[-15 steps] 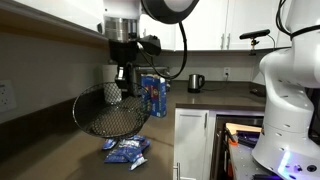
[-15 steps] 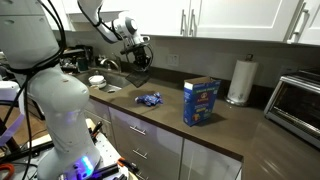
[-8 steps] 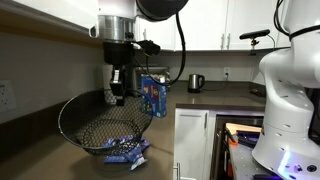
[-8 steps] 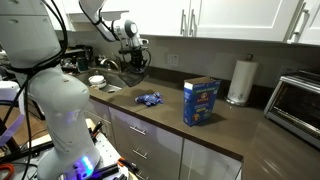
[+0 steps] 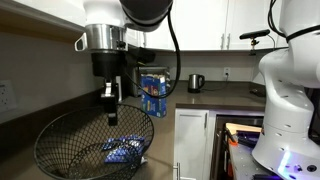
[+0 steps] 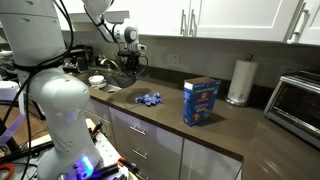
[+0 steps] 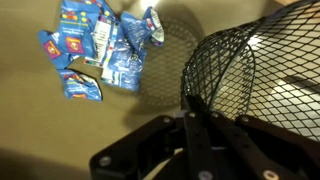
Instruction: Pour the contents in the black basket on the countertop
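My gripper [image 5: 109,103] is shut on the rim of the black basket [image 5: 75,150] and holds it in the air, its open side facing up and toward the camera. In the wrist view the fingers [image 7: 195,108] pinch the mesh rim of the black basket [image 7: 260,70], which looks empty. The contents, blue-and-white foil packets [image 7: 100,50], lie loose on the countertop [image 7: 30,130]. They show through the mesh in an exterior view [image 5: 124,151] and lie apart from the gripper [image 6: 128,62] in an exterior view [image 6: 150,99].
A tall blue box [image 6: 201,101] stands on the countertop, and also shows behind the arm [image 5: 153,94]. A kettle [image 5: 196,82], a paper towel roll [image 6: 238,82] and a toaster oven [image 6: 297,100] stand further along. White bowls [image 6: 96,80] sit near the sink.
The arm has moved away from the packets with the basket. The basket has stayed tilted, open side up. The packets stay on the countertop.
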Motion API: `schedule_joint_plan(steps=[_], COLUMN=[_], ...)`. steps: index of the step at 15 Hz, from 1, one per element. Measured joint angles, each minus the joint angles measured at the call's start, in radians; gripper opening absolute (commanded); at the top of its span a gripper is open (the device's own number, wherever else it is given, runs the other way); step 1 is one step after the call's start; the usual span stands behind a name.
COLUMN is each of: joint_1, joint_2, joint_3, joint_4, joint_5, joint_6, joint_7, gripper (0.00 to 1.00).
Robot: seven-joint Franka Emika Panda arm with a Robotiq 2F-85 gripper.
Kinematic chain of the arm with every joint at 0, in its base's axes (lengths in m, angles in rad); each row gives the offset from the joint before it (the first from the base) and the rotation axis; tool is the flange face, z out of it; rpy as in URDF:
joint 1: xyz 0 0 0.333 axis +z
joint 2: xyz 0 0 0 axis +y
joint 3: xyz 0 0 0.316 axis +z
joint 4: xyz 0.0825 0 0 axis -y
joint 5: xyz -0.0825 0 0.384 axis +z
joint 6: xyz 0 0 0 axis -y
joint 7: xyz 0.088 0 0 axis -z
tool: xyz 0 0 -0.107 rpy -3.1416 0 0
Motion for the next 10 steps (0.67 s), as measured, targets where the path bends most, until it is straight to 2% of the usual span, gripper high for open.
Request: schedule_joint_plan(steps=[9,10], joint_1=[0.013,0.013], joint_2=[0.109,0.121], joint_3=[0.050,0.054], joint_4=[0.009,0.010], joint_5=[0.019,0.019], joint_6=[0.000,0.000], joint_7=[-0.100,-0.105], gripper=[0.01,0.19])
